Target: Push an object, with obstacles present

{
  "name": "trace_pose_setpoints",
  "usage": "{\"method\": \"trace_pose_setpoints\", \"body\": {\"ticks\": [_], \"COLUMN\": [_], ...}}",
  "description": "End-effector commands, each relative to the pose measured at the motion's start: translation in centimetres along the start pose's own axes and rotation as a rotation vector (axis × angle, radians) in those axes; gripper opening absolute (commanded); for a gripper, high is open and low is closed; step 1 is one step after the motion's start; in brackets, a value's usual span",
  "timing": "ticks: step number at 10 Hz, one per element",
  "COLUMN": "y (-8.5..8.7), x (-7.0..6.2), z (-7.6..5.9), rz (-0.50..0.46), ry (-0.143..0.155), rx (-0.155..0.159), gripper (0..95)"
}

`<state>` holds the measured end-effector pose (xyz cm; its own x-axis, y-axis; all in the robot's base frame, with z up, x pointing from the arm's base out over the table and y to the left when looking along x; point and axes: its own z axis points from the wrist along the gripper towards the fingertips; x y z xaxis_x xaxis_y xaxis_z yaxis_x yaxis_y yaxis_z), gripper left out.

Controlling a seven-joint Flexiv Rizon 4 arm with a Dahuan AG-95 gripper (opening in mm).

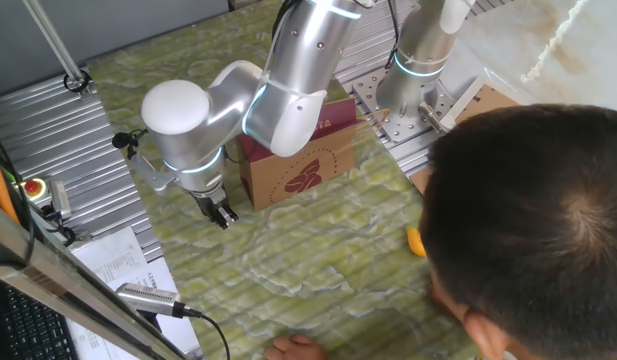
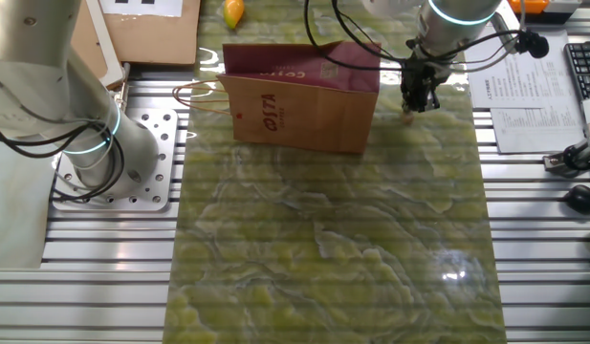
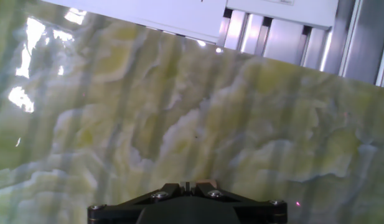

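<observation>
The object, a tiny pale tan cube (image 2: 407, 118), lies on the green marbled mat just under my gripper (image 2: 417, 101), touching or nearly touching the fingertips. The gripper is shut with nothing held. In the hand view the shut gripper (image 3: 187, 185) points down at the mat, and a tan sliver of the object (image 3: 208, 182) peeks out beside the right finger. From one fixed view the gripper (image 1: 221, 214) hides the cube. The obstacle, a brown COSTA paper bag (image 2: 304, 107) with a maroon top band, stands just left of the gripper; its bean logo faces one fixed view (image 1: 300, 172).
An orange-yellow lump (image 1: 416, 242) lies near the mat's edge, seen also in the other fixed view (image 2: 234, 11). A person's head (image 1: 533, 220) and hand (image 1: 293, 347) lean over the table. Papers (image 2: 534, 100), a second arm's base (image 2: 108, 158) and ribbed metal table (image 2: 543, 268) surround the mat.
</observation>
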<state>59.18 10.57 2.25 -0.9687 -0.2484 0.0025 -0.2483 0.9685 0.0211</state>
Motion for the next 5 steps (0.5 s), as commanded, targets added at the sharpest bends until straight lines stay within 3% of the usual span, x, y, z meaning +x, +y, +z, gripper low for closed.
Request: {"method": "trace_pose_setpoints", "body": {"ticks": [1,5], "y": [-0.31,-0.68], "x": [0.12,0.22], "z": [-0.04,-0.1], "rz": [0.001,0.003], "ry": [-0.001,-0.002], "rx": [0.001,0.002], "gripper": [0.0,0.0]}}
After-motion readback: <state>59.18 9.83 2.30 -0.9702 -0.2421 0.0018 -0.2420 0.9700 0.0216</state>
